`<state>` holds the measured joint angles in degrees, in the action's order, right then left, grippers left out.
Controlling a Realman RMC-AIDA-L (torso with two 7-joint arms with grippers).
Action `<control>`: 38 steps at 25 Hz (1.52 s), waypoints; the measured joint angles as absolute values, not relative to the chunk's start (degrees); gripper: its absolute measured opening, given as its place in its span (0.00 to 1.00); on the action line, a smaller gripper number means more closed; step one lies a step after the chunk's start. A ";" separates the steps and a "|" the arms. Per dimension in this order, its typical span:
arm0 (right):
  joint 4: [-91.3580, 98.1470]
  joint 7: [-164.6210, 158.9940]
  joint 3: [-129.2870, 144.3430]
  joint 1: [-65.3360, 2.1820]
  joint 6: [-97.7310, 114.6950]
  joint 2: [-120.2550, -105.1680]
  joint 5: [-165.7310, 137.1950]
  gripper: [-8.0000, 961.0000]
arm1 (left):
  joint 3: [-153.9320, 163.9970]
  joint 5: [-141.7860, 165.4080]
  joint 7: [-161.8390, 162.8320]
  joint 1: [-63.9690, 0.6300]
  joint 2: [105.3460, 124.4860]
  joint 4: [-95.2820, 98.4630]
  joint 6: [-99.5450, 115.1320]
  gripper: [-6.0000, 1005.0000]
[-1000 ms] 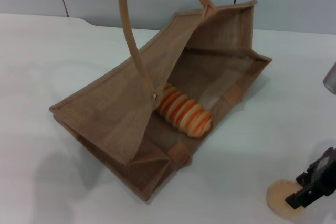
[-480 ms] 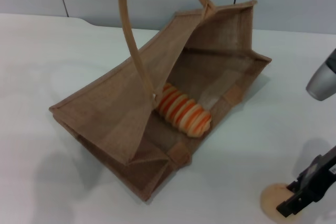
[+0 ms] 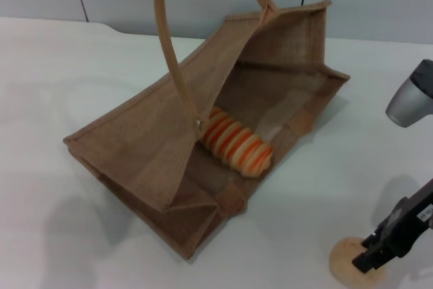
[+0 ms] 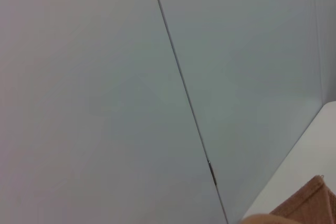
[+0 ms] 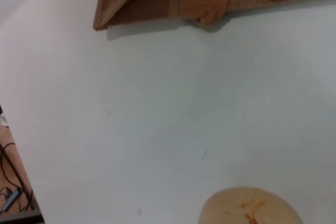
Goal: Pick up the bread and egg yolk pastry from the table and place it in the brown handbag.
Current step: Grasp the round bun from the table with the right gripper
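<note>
White table [image 3: 81, 65], egg yolk pastry [image 3: 345, 262] beneath right gripper [image 3: 369, 256]

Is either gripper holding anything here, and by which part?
Cannot tell: right gripper is at the egg yolk pastry on the table; grip unclear. Left gripper unseen.

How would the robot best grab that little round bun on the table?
From straight above, I'd guess, fingers closing across the widest part of the egg yolk pastry. It is a low dome lying flat on the table, so only its rounded sides offer grip. The right gripper hovers right there.
</note>
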<state>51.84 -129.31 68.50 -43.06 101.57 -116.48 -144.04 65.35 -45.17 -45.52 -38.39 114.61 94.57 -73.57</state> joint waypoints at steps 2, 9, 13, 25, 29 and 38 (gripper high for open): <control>51.82 -129.27 68.68 -43.07 101.28 -116.45 -144.03 0.50 | 65.25 -45.17 -45.52 -38.40 114.61 94.57 -73.56 0.11; 52.13 -129.31 68.24 -43.15 101.09 -116.22 -144.09 0.43 | 65.21 -45.17 -45.52 -38.41 114.60 94.57 -73.56 0.11; 53.05 -129.61 68.07 -43.16 101.03 -116.14 -144.42 0.40 | 65.21 -45.17 -45.52 -38.39 114.47 94.57 -73.56 0.11; 56.17 -129.85 65.39 -43.02 101.57 -115.94 -146.48 0.32 | 65.46 -45.17 -45.58 -38.26 114.34 94.57 -73.56 0.11; 56.61 -129.87 65.04 -42.93 101.92 -115.93 -146.87 0.19 | 65.48 -45.17 -45.60 -38.14 114.34 94.61 -73.56 0.11; 56.70 -128.10 65.91 -43.33 107.66 -116.33 -145.83 0.03 | 65.40 -45.17 -45.62 -38.14 114.34 94.64 -73.56 0.11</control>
<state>56.70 -128.10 65.91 -43.33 107.66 -116.33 -145.83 65.40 -45.17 -45.62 -38.14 114.34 94.64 -73.56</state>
